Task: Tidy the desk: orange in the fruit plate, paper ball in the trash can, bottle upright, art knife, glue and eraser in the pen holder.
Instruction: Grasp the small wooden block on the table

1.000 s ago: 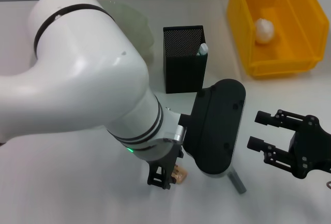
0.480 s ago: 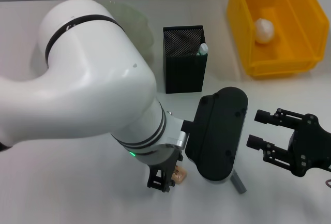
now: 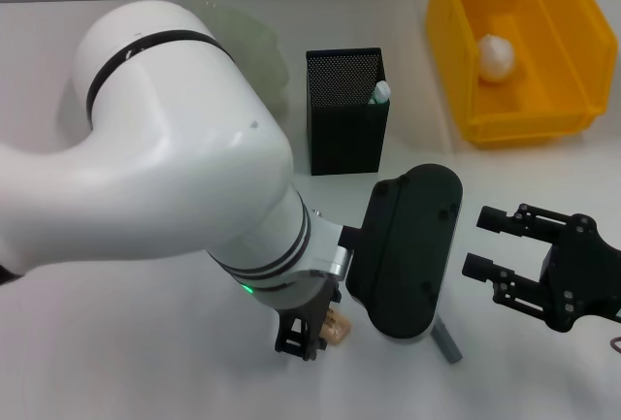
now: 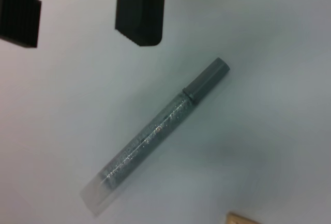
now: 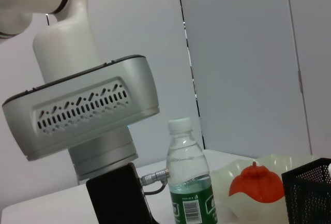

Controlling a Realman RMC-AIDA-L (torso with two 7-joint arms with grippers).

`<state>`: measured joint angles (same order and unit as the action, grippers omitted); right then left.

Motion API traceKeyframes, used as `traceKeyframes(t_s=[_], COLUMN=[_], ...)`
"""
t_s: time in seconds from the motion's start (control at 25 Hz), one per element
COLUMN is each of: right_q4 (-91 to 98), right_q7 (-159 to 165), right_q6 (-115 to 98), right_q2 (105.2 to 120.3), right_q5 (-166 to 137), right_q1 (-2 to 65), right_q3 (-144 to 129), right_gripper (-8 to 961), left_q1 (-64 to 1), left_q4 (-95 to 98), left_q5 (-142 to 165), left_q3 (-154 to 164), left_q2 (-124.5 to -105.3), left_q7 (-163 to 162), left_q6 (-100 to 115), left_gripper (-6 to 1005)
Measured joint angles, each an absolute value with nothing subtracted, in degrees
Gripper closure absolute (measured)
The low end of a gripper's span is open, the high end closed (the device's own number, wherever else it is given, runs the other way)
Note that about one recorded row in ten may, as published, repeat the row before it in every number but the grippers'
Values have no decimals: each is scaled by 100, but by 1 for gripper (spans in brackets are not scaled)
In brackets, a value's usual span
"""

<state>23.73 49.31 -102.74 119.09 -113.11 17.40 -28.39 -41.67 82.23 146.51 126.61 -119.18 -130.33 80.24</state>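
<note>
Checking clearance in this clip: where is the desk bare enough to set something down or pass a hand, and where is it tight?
Bare desk lies between the pen holder and the trash can, and on the near-left below the left arm. It is tight near the front: the left gripper stands at the eraser, the art knife lies beside it, and the open right gripper hovers close by.

yellow trash can point(image 3: 456, 71); black mesh pen holder point(image 3: 344, 119); glittery grey art knife point(image 4: 155, 131)
</note>
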Motion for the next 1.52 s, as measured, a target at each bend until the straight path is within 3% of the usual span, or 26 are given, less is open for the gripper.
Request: traceKeyframes(t_s=[0.32, 1.52], right_q4=[2366, 2303], right_q7=[4931, 4931], right_q6=[-10274, -10274], right_q2=[11909, 11900], right_q5=[-11311, -11311], right_q1=[1724, 1740], right_q3=[-2839, -2839], right_gripper=[384, 382], left_q1=[-4187, -4277], left_q4=[8148, 8005], left_q5=[14651, 14702], left_q3=[12715, 12823], left_q2=[-11918, -11918], left_q7=[-13033, -12989], left_q6=[7983, 7777], left_gripper=[584, 588])
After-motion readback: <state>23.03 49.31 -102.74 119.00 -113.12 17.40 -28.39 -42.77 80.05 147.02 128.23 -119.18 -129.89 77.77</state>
